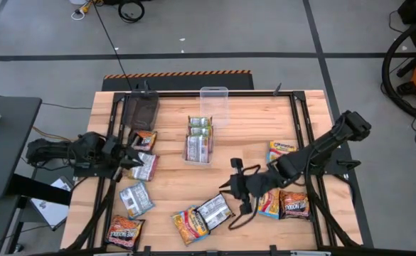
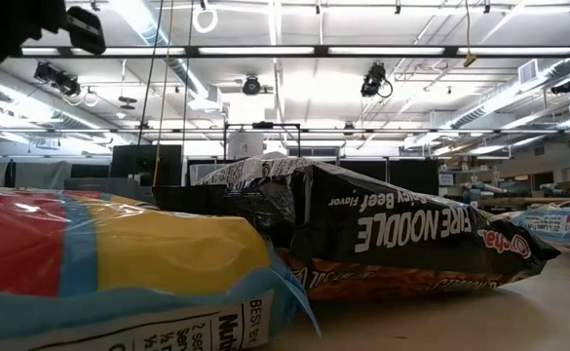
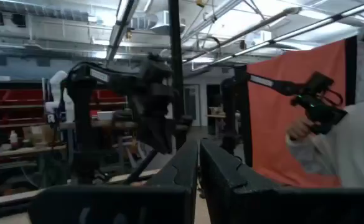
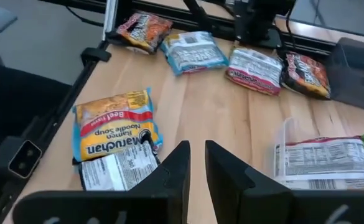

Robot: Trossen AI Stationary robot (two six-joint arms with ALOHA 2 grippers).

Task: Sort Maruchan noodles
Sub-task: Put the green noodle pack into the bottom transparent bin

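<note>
Between the right gripper's [image 4: 197, 163] two dark fingers only a narrow slot of bare wood shows; they stand nearly together and hold nothing, poised above the table [image 4: 219, 112] near its front middle, just beside a yellow packet [image 4: 114, 124] and a dark packet [image 4: 116, 169] resting partly on top of it. The left gripper [image 3: 198, 163] is moving over the table's left edge, pinched almost shut on nothing, facing across toward the other arm. The Maruchan noodles lie scattered: several along the left side, a cluster at front centre [image 1: 202, 217], three near the right arm [image 1: 284, 203], and some already standing in a clear bin [image 1: 198, 141] mid-table. Each packet looks light, crinkly and slick, its noodle block brittle, so a pinch on a crimped end seam seems safest. The right arm covers part of the nearest packets, and the low view is blocked by packets pressed close.
</note>
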